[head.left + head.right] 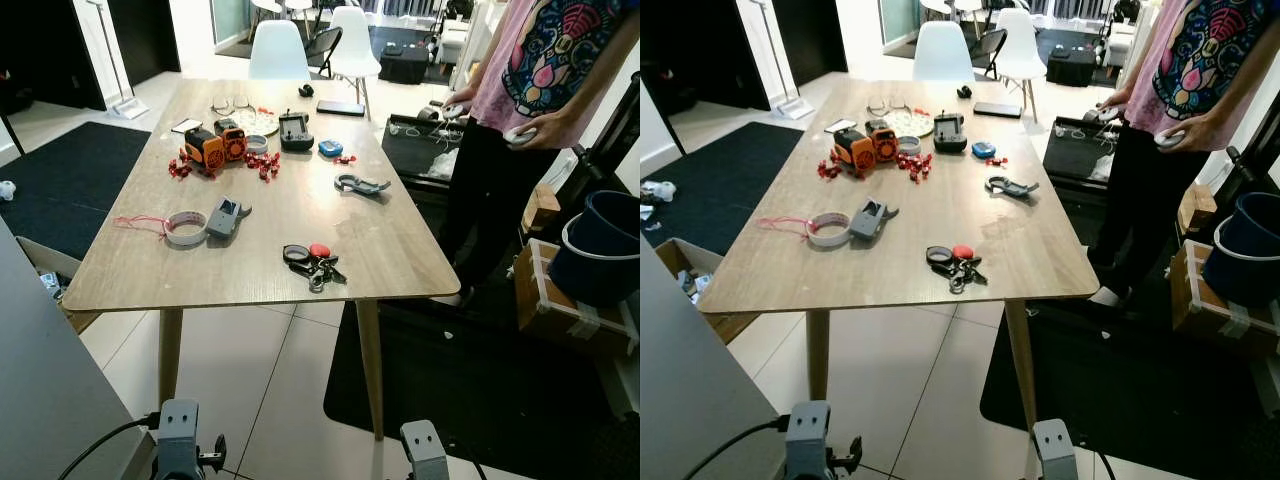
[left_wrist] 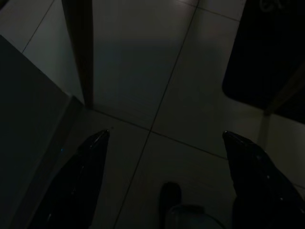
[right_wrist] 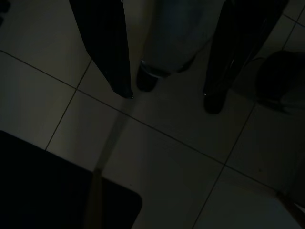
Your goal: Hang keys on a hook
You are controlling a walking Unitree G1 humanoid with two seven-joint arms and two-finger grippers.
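Left eye view looks down on a wooden table (image 1: 270, 265) strewn with small items, and the keys (image 1: 315, 262) lie near its front edge, at about six o'clock on the tabletop, a dark bunch with a red fob touching it. At nine o'clock from the keys sit a grey device (image 1: 225, 216) and a roll of tape (image 1: 184, 228); at twelve o'clock lies a grey carabiner-like clip (image 1: 361, 184); orange gadgets (image 1: 216, 146) cluster farther back near eleven o'clock. A person (image 1: 540, 90) stands at the table's two o'clock corner, holding controllers. A hook-shaped clip is visible in these pictures.

Both arms hang low over the tiled floor. The left gripper (image 2: 167, 143) has its two black fingers spread wide apart above the tiles, near a table leg (image 2: 81, 47). The right gripper (image 3: 167, 93) also hangs with its fingers parted, nothing between them.

The step in hand looks like the approach and first pickup. To do it well, the robot should close in squarely on the front edge, bring one gripper over the bunch from above, and pinch at the ring or fob, not at a loose key, so the bunch hangs free below the fingers. The keys lie flat and may slide on the smooth wood, so a slow, centred closure is safer.
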